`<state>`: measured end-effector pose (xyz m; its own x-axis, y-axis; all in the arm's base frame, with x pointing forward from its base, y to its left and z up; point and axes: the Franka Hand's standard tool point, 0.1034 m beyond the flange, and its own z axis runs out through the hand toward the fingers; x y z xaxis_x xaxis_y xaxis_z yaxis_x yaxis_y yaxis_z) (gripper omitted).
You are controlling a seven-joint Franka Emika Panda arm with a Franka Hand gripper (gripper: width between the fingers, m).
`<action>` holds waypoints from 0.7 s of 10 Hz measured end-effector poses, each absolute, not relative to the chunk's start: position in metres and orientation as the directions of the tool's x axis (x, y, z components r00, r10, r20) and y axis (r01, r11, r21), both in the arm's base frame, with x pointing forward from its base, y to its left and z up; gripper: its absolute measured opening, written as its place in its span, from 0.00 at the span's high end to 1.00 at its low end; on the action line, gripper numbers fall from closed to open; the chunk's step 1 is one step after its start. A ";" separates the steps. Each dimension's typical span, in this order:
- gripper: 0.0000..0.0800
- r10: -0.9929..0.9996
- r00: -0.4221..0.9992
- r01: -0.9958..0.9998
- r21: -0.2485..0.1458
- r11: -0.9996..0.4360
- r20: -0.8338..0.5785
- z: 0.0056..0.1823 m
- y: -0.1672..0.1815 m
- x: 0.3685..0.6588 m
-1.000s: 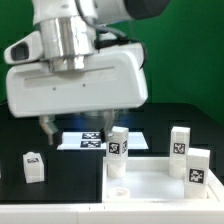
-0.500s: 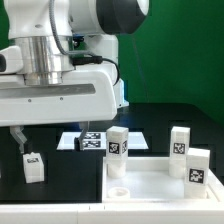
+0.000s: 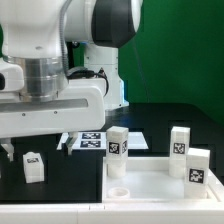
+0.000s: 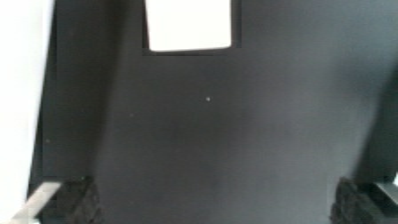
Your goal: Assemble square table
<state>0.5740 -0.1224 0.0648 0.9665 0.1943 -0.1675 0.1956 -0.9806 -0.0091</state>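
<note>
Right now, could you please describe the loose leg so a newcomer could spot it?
Start at the white square tabletop low in the exterior view. Off its left edge, on black table, stands one small white tagged leg. Unlike the other three, it stands off the slab.

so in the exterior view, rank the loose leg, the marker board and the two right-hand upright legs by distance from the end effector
1. Loose leg, just beside the end effector, exterior view's left.
2. Marker board, centre.
3. Two upright legs at the right: too close to call.

Marker board (image 3: 92, 141) lies flat on the black table (image 3: 55, 170); green backdrop (image 3: 175, 50) behind.
</note>
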 end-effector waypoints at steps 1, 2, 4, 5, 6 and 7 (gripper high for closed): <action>0.19 0.194 0.966 0.195 -0.011 -0.981 -0.171 0.065 -0.122 0.575; 0.19 0.193 0.963 0.193 -0.019 -0.981 -0.188 0.064 -0.121 0.572; 0.19 0.175 0.946 0.171 -0.038 -0.985 -0.275 0.061 -0.118 0.560; 0.19 0.178 0.904 0.174 -0.045 -0.984 -0.389 0.061 -0.121 0.555; 0.19 0.166 0.860 0.172 -0.031 -0.985 -0.483 0.059 -0.125 0.557; 0.19 0.122 0.801 0.146 -0.007 -0.989 -0.587 0.058 -0.125 0.555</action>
<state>0.5552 -0.1254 0.0584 0.8006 0.1219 -0.5867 0.1455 -0.9893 -0.0070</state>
